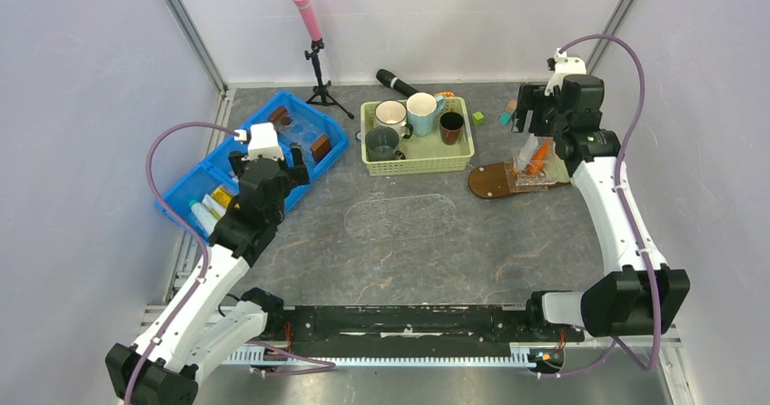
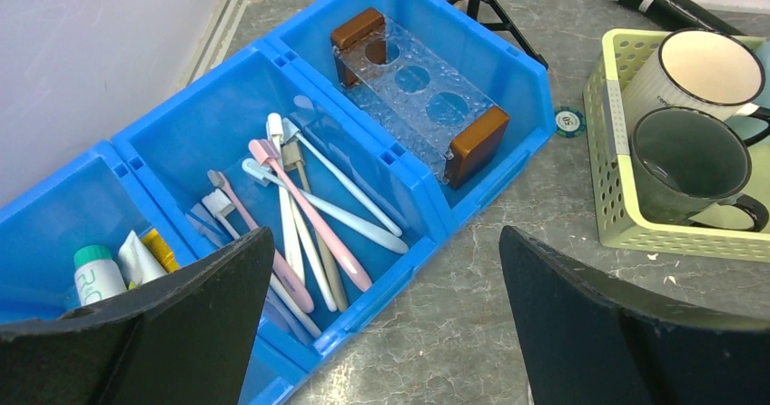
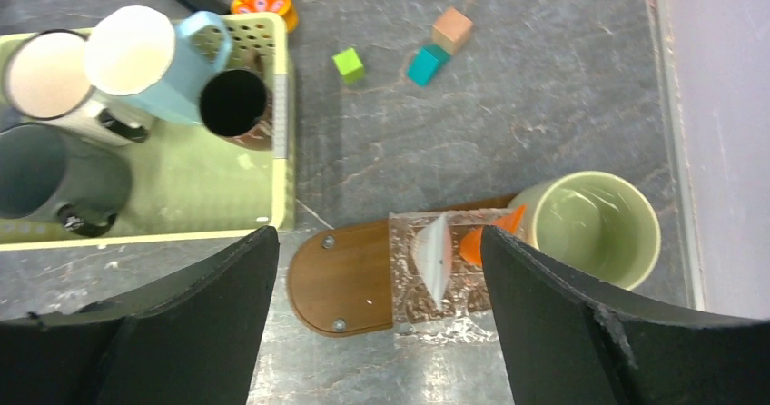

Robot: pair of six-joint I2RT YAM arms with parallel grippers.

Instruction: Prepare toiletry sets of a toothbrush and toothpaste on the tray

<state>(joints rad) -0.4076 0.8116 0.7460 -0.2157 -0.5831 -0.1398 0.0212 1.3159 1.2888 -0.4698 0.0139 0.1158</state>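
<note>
Left gripper (image 2: 381,269), jaws wide and empty, hovers above the toothbrushes (image 2: 304,214) in the middle compartment of the blue bin (image 2: 413,242). Picking one appears the step in hand, requiring descent and closure. Right gripper (image 3: 379,242), likewise open, hangs over the tray (image 3: 345,282), where orange toothpaste (image 3: 477,242) rests in a clear holder (image 3: 436,319).

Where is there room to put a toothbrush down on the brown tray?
The tray is bare wood at the end nearest the green basket. Its other end is crowded: a clear holder with the orange toothpaste, and a green cup next to it.
</note>
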